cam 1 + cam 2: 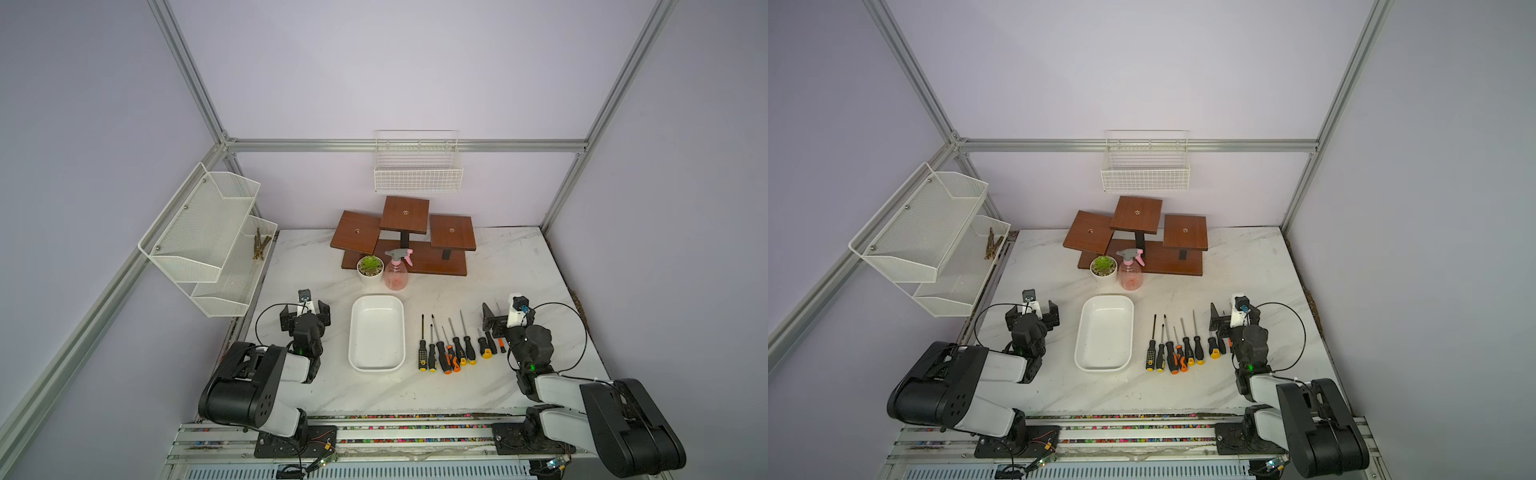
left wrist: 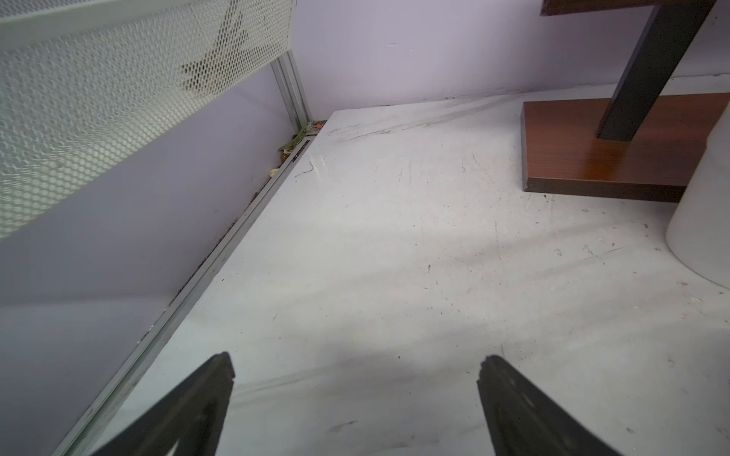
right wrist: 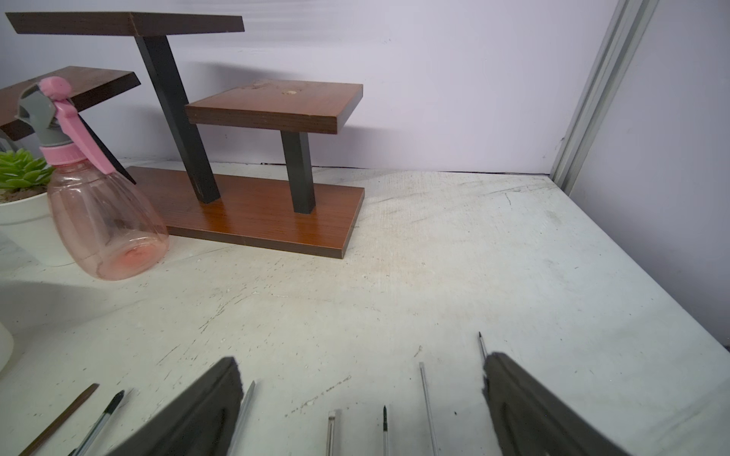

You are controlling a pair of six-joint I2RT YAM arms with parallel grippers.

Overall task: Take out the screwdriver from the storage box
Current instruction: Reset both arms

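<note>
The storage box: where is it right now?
In both top views the storage box lies between the left gripper, on its left, and the row of screwdrivers, on its right; the spray bottle stands behind it.

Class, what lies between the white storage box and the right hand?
A row of screwdrivers, lying side by side; both top views show it.

The box (image 1: pixel 376 336) sits mid-desk (image 1: pixel 519 266). Screwdrivers (image 1: pixel 458 349) lie in a row on the desk just right of it, shafts pointing rearward. Pot (image 1: pixel 370 274) and bottle (image 1: pixel 395 276) stand side by side behind the box, with the stand (image 1: pixel 405 214) behind them. The left tool (image 2: pixel 355 361) is left of the box. The right tool (image 3: pixel 361 367) is at the row's right end.
</note>
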